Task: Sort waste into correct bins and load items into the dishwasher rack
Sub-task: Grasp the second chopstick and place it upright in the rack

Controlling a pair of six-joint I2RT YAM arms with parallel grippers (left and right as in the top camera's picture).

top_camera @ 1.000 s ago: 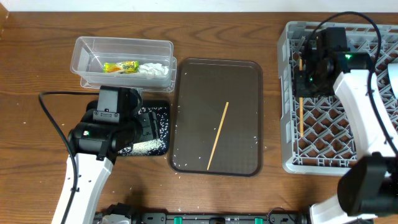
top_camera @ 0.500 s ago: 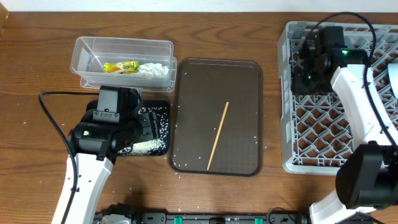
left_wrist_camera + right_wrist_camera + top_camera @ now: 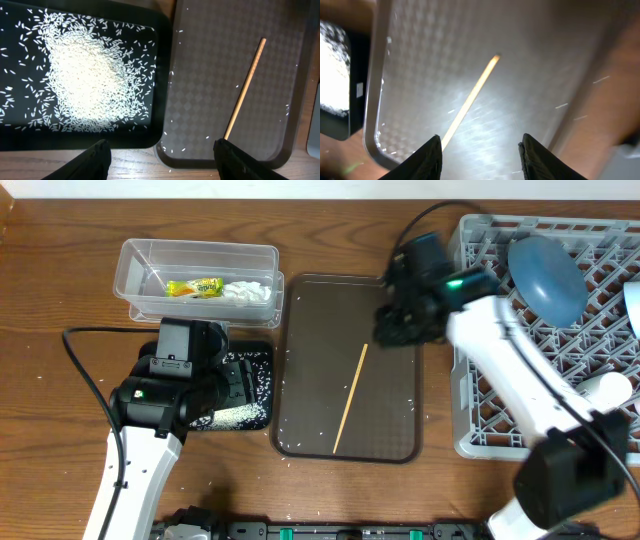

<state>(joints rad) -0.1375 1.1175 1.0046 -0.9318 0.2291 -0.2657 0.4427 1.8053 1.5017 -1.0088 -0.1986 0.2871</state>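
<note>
Grey lattice of the dishwasher rack (image 3: 500, 415) takes up the right of the table (image 3: 60, 280). A dark-blue plate (image 3: 545, 275) is seen tilted inside it, w/ a white cup (image 3: 605, 390) nearer the front. Next in size, the brown serving tray (image 3: 310, 320) is set at centre. A single wooden chopstick (image 3: 350, 400) lies slantwise on it, touched by nothing. The clear tub (image 3: 140, 255) at top left holds the snack wrapper (image 3: 195, 286) and white tissue (image 3: 248, 292). Below it the black tray (image 3: 262, 352) carries a heap of rice (image 3: 85, 75) (stray grains are also scattered on the brown tray).

The right gripper (image 3: 480, 160) is held above the chopstick's upper end, fingers about half open, nothing between them. The left gripper (image 3: 162, 160) hangs over the seam between the two trays, partly open and empty.

Step in hand, by judgement: chopstick pick-up by the right arm, for loading into the rack. Next move prob. calls for the fingers to be turned across the shaft, lowered right to the tray surface, then closed on a thin stick lying flat.
</note>
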